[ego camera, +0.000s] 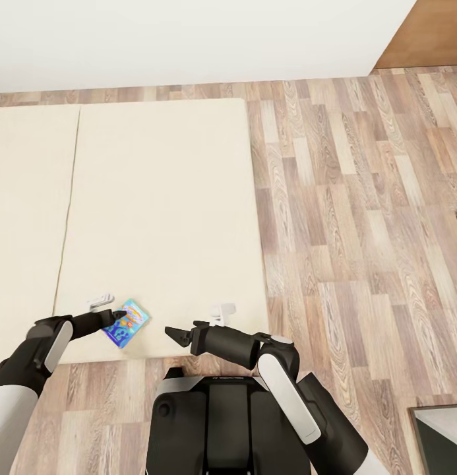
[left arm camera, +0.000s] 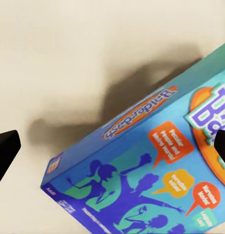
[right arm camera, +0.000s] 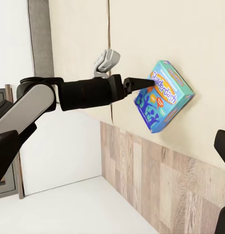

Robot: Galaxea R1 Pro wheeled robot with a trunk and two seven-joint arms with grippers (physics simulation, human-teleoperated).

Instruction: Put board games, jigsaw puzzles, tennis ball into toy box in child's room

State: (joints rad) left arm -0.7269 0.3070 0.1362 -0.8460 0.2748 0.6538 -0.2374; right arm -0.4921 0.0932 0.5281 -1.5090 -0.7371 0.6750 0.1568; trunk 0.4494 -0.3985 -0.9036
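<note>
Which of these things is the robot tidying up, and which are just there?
For the job:
- the board game, a blue and teal box lying on the bed
- the left hand, open, at the box
- the right hand, open, nearby

Just there:
- the wood floor
- the white wall
- two small white clip-like things on the bed

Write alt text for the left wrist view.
A blue and teal board game box labelled Balderdash lies tilted on the cream bed, casting a dark shadow. The open left pincer hovers above it, black fingertips at both edges.
</note>
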